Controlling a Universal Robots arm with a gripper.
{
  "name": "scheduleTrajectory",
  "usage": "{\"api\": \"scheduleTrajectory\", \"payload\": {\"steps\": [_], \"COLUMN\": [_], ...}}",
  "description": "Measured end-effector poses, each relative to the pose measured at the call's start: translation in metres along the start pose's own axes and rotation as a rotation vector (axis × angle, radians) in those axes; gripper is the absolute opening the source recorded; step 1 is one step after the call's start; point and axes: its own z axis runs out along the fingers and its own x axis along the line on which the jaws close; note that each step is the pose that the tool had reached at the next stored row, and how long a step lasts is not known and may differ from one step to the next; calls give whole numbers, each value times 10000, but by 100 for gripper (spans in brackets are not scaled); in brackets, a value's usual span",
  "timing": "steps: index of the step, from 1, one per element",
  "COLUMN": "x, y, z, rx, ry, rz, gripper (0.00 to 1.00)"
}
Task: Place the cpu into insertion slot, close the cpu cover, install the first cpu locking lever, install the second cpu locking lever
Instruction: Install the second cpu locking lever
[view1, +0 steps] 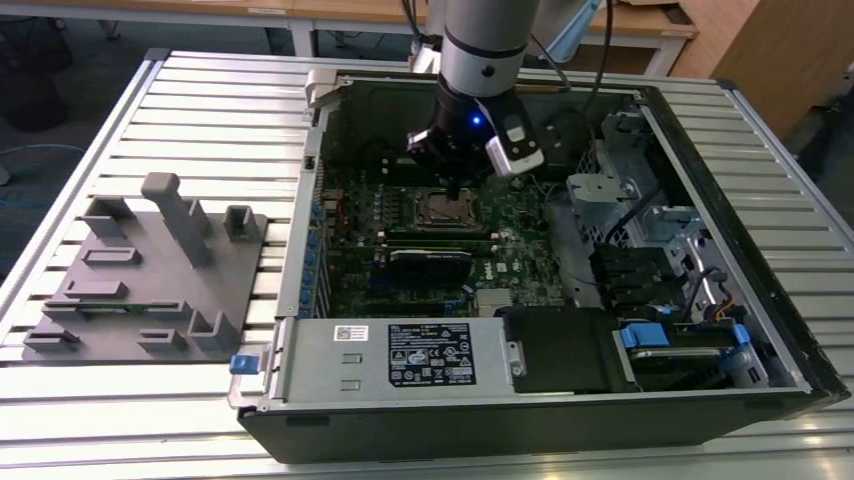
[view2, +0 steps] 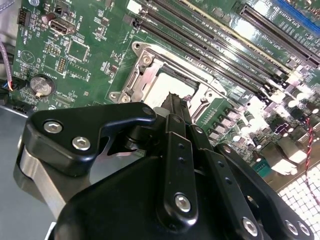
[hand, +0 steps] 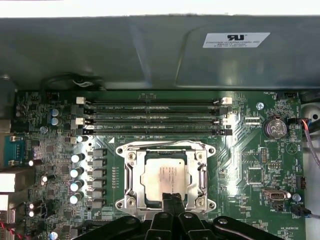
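Note:
The cpu (hand: 165, 175) lies flat in the insertion slot (hand: 125, 150), its dull silver top showing through the window of the cpu cover (hand: 134, 175). The cover lies down flat around the chip. A thin metal lever rod (hand: 165, 144) runs along the socket's edge beside the memory slots. My gripper (hand: 172, 199) is shut with nothing between its fingers, and its tips sit over the socket's opposite edge. The second wrist view shows the black fingers (view2: 176, 107) together just above the cpu (view2: 167, 85). In the exterior view the gripper (view1: 454, 185) hangs inside the case over the socket (view1: 441, 210).
Long black memory slots (hand: 155, 117) run beside the socket, and a coin battery (hand: 274, 128) sits further along the board. The case walls (view1: 316, 180), the power supply (view1: 400, 355) and the drive cage (view1: 667, 250) ring the green board. A grey fixture block (view1: 147, 270) stands at the exterior view's left.

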Motion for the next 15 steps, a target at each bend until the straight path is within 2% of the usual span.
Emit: {"api": "scheduleTrajectory", "payload": {"steps": [15], "x": [-1], "y": [-53], "z": [-3], "rx": [-2], "ry": [0], "rz": [0], "gripper": [10]}}
